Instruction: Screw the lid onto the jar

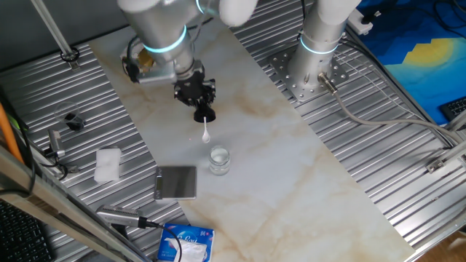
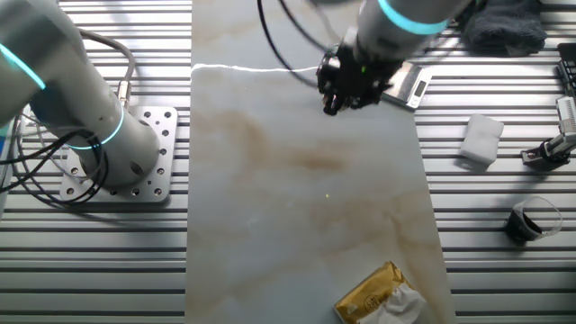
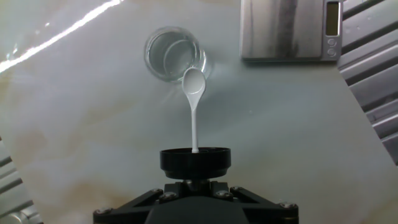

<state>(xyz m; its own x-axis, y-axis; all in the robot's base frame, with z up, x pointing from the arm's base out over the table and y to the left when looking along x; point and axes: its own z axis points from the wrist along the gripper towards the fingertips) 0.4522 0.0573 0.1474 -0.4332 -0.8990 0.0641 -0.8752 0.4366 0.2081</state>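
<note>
1. The lid (image 3: 195, 160), a round black cap with a small white spoon (image 3: 193, 93) projecting from its underside, was seen carried above the marble table (image 1: 291, 182), with the jar (image 1: 219, 160) standing open and uncapped just beside the grey scale (image 1: 177, 182).

2. The step in hand was judged to be the approach: the lid was pictured off the jar, held higher than its rim and short of it, so that no thread could yet have been engaged.

3. In the hand view the bowl of the spoon was shown overlapping the near edge of the jar's mouth (image 3: 175, 55), while the cap itself was set well back from it.

4. The next move was judged to call for the cap to be brought square over the mouth, the spoon to be passed inside the glass without catching the rim, and the lid to be lowered flat before any turning was begun.

5. The gripper (image 1: 203, 110) was seen clamped around the lid, the cap being pinched narrowly between the fingers; nothing else was touched by it.

6. A tilted descent was considered the main risk, since the light jar could be nudged across the smooth table or the threads crossed.

7. In the other fixed view the gripper (image 2: 335, 101) was shown, but the jar could not be made out.
</note>
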